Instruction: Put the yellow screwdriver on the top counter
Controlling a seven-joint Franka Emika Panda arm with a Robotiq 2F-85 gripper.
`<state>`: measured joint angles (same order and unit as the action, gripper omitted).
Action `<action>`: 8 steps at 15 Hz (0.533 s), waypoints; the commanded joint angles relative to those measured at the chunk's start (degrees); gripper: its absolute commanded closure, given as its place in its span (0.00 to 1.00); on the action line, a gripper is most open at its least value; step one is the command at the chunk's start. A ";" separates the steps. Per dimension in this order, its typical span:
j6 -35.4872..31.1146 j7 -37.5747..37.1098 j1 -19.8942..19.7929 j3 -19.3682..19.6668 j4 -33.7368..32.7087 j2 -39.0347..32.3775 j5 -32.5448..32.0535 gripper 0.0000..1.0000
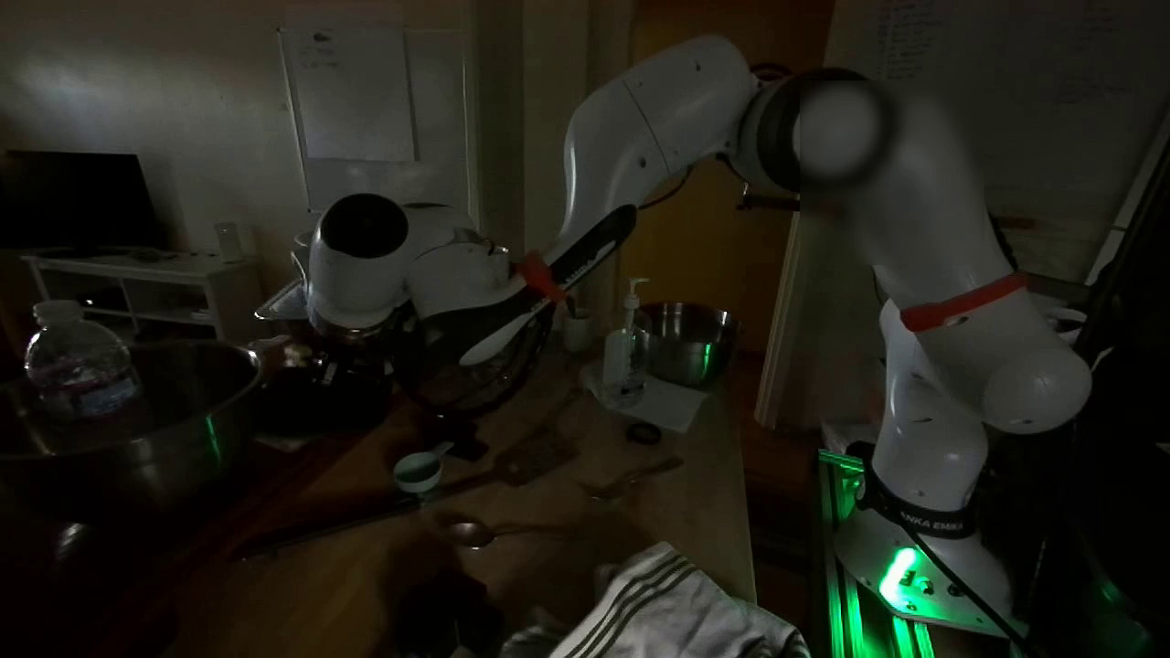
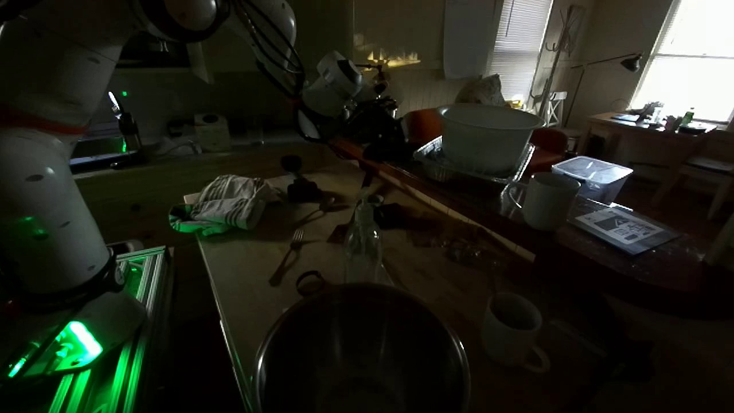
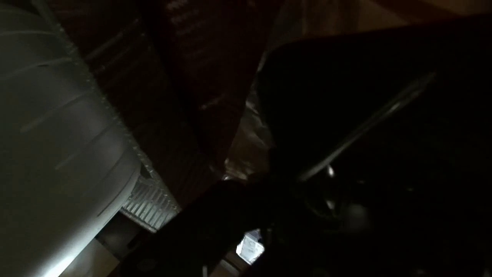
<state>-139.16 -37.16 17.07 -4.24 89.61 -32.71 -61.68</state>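
Note:
The yellow screwdriver cannot be made out in any view; it is out of view or lost in the dark. The top counter (image 2: 648, 269) is the raised dark ledge, in an exterior view, with a foil tray, a mug and a flat card on it. My gripper (image 1: 343, 373) is raised at this ledge, beside the foil tray, and also shows in an exterior view (image 2: 375, 123). A black object (image 1: 315, 407) lies under or against it. In the wrist view the gripper (image 3: 265, 192) is almost fully black, so its fingers and anything between them cannot be told apart.
A large pale bowl (image 2: 487, 137) stands in the foil tray (image 2: 424, 152), close to the gripper in the wrist view. A steel bowl (image 1: 233, 384) with a plastic bottle (image 1: 82, 366) is nearby. The lower table holds a pump bottle (image 1: 625, 361), towel (image 1: 676, 603) and utensils.

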 commanded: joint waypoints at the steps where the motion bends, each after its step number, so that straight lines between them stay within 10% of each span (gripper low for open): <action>1: 0.30 3.93 -0.20 0.00 -2.34 -0.81 2.93 0.38; 8: -1.96 11.68 0.16 -1.40 1.31 7.78 6.71 0.00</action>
<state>-139.55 -29.82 17.15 -4.81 87.12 -29.81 -57.08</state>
